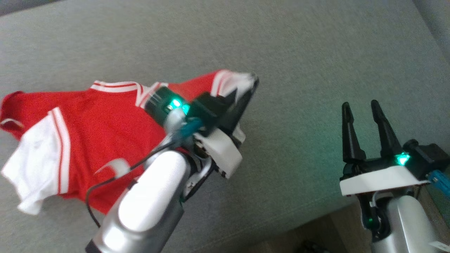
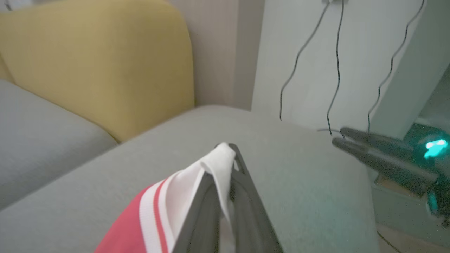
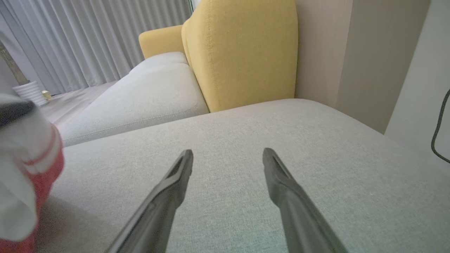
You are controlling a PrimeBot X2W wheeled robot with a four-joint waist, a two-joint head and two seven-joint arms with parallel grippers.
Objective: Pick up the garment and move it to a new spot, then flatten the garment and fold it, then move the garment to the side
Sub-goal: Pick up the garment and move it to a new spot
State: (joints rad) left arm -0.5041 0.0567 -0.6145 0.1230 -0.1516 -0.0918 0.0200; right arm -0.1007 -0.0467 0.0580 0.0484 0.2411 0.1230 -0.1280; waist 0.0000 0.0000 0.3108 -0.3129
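We find the garment (image 1: 88,133), a red jersey with white sleeves and striped trim, sprawled over the left half of the head view on the grey sofa seat (image 1: 299,42). One white sleeve cuff is drawn out toward the centre of the frame. Our left gripper (image 1: 254,81) is clamped on that cuff. In the left wrist view, the white cloth wraps over the tips of the two dark fingers, which are pressed together at lower centre. Our right gripper (image 1: 360,104) sits at the lower right of the head view with its fingers spread wide and nothing between them, well apart from the cloth. We judge the jersey to be light, thin and limp. It should drape, stretch and bunch rather than hold a shape, and the woven seat will likely drag on it. A pinch on the cuff edge alone may slip or pull the sleeve long. For flattening, we think the shoulder seams, the collar band or the hem corners are better holds, with one gripper on each side. Our own pale forearm (image 1: 151,196) hides the middle of the jersey at lower centre of the head view. The seat's front edge and the floor (image 1: 316,228) lie close at the bottom right. In the left wrist view, a yellow backrest (image 2: 105,63) rises at upper left, and dark cables (image 2: 337,52) hang down the wall (image 2: 369,35) at upper right. Both sit beyond the seat and do not block the way.
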